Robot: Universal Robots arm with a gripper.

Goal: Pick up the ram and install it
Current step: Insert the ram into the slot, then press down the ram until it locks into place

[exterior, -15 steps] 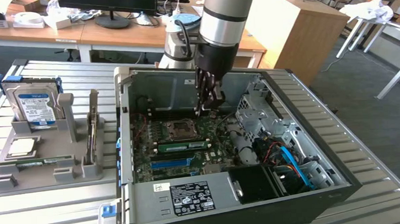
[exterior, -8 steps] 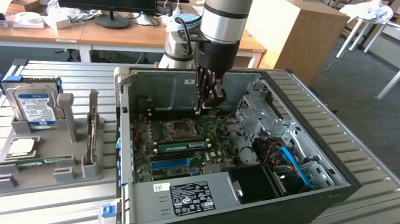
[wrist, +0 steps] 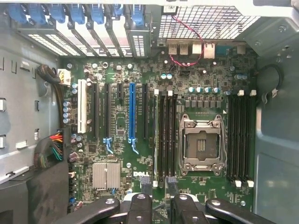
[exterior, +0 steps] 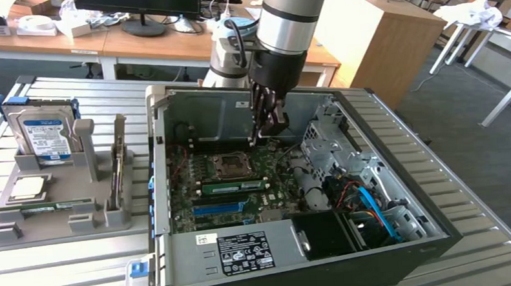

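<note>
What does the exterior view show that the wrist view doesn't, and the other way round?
Exterior view: the arm, and at the exterior view's left a grey holder with a hard drive, a square chip, the ram lying down and an upright card.
Wrist view: a white slot and a silver heatsink.
Both: the open gripper over the motherboard, the processor socket, the blue slot.

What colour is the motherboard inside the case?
The motherboard is green, clearest in the wrist view.

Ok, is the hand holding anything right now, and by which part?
Nothing is held: the hand hangs open over the motherboard, with nothing between its fingers.
</note>
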